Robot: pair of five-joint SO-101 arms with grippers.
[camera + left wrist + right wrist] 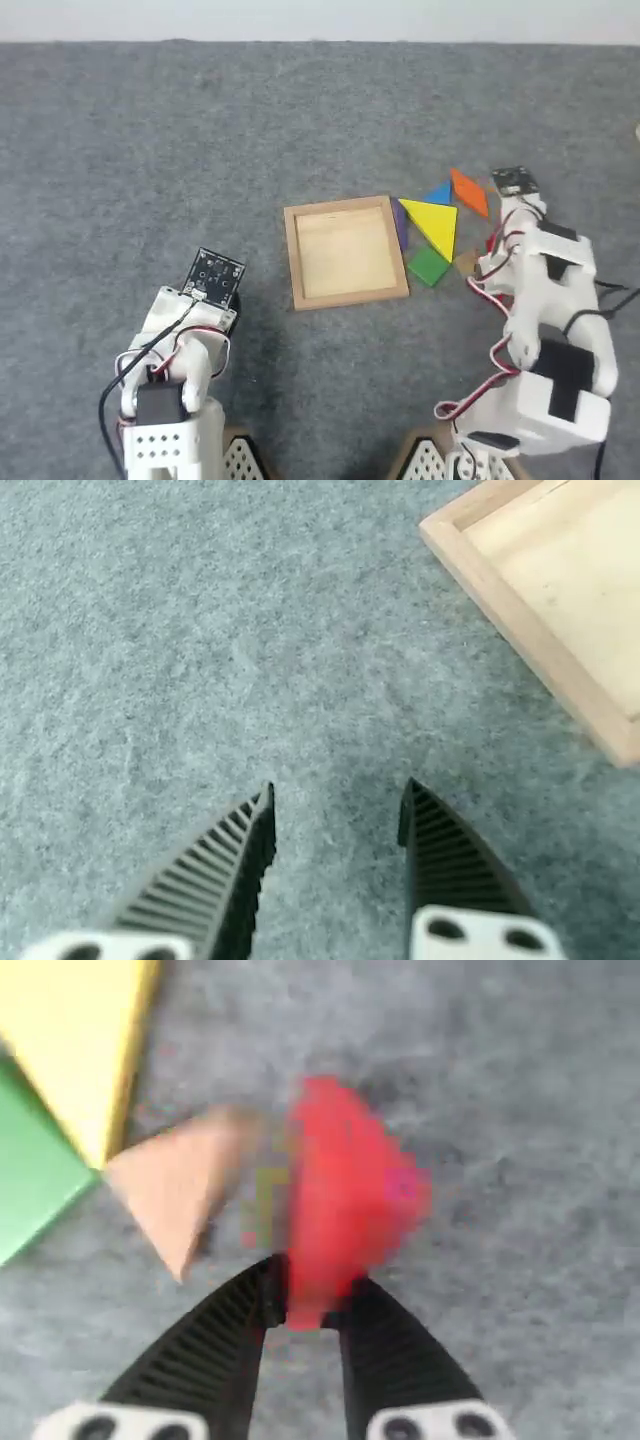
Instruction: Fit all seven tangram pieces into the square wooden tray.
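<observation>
Red piece [345,1200], blurred (seemingly triangular), between fingers [215,1345]

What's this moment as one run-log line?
right pincer: shut on red piece | left pincer: open over carpet | other pieces: beside tray

Mid-table, the square wooden tray [293,258]; just beside its right wall a triangle [401,222], right of that a large triangle [432,225], toward the near edge a square piece [428,266], toward the far edge a triangle [438,194] with a parallelogram on its right. Right of the square piece, a small triangle [465,262], and beside it the seventh piece [345,1195], between the fingers of the right tool [312,1278]. Toward the near-left corner, over the table [150,630] and apart from the tray, the left tool [339,790].
</observation>
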